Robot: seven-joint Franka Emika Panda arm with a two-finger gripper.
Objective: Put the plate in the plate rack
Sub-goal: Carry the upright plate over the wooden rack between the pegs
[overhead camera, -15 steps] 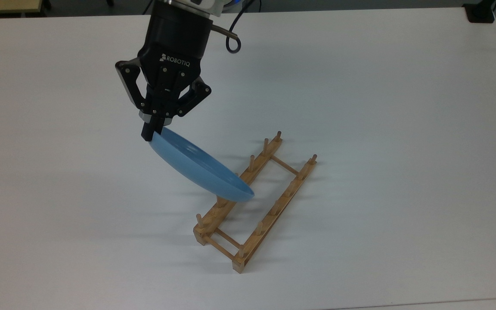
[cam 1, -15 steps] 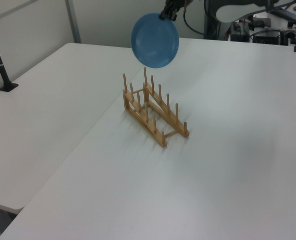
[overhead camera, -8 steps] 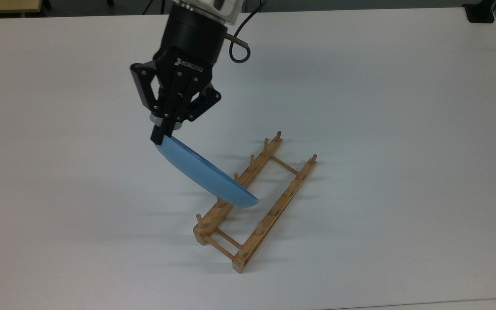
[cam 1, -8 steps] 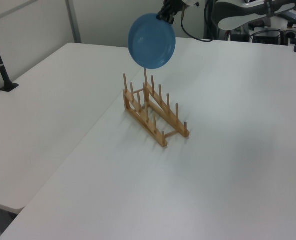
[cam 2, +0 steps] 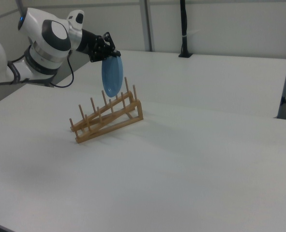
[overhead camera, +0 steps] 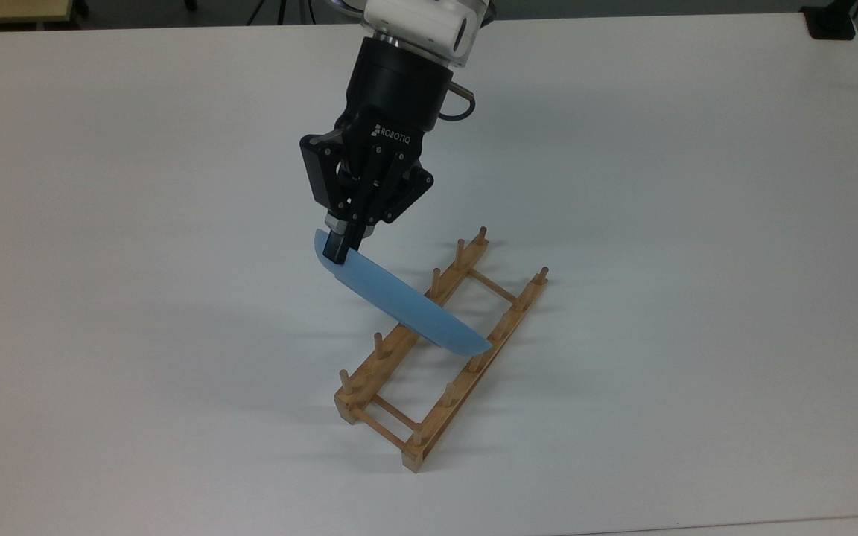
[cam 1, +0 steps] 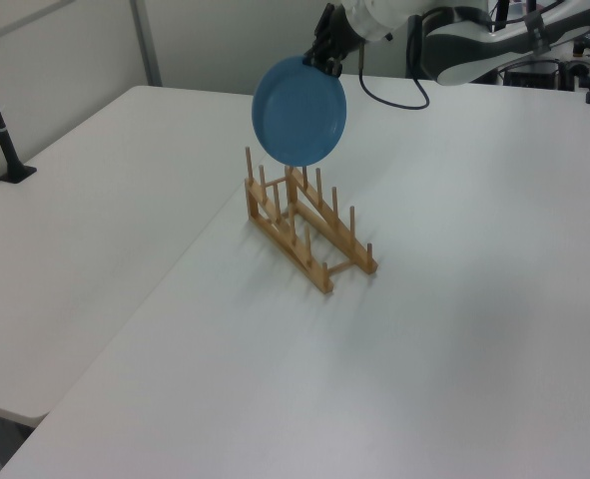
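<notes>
Smooth blue plate [overhead camera: 407, 305], wooden rack [overhead camera: 436, 350]

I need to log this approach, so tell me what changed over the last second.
The gripper, shut on the plate's rim throughout, carried it toward the top view's right, so the plate now hangs over the middle of the plate rack, spanning both rails. It also turned more edge-on in the top view and sank slightly in the left view. The rack stayed put on the table; nothing was let go.

"ROBOTIQ" — white lettering on the hand [overhead camera: 340, 246].
</notes>
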